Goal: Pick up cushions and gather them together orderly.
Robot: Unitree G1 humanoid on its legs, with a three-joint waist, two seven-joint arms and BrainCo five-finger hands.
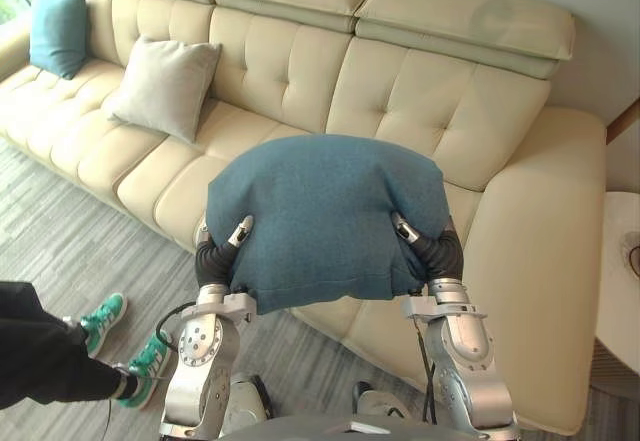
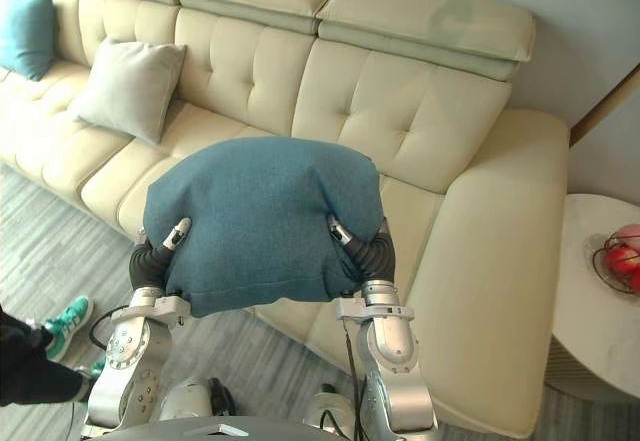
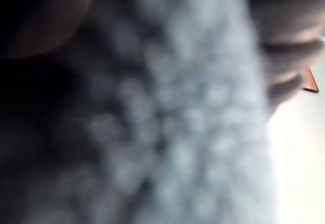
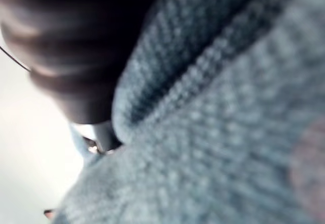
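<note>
A person's green shoes (image 1: pixel 100 319) stand on the floor at near left. The left robot hand (image 1: pixel 238 233) and right robot hand (image 1: pixel 408 231) each clamp one side of a big blue cushion (image 1: pixel 325 216), thumbs dug into its near face, raised before the cream sofa (image 1: pixel 440 111). Farther along the seat lean a grey cushion (image 1: pixel 165 86) and a teal cushion (image 1: pixel 58 31).

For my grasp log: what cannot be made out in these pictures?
Both eye views: the cushion hides how the left robot hand and right robot hand grip it.
Wrist views: cushion fabric blurred, too close.
Left eye view: person cut off by the edge.
</note>
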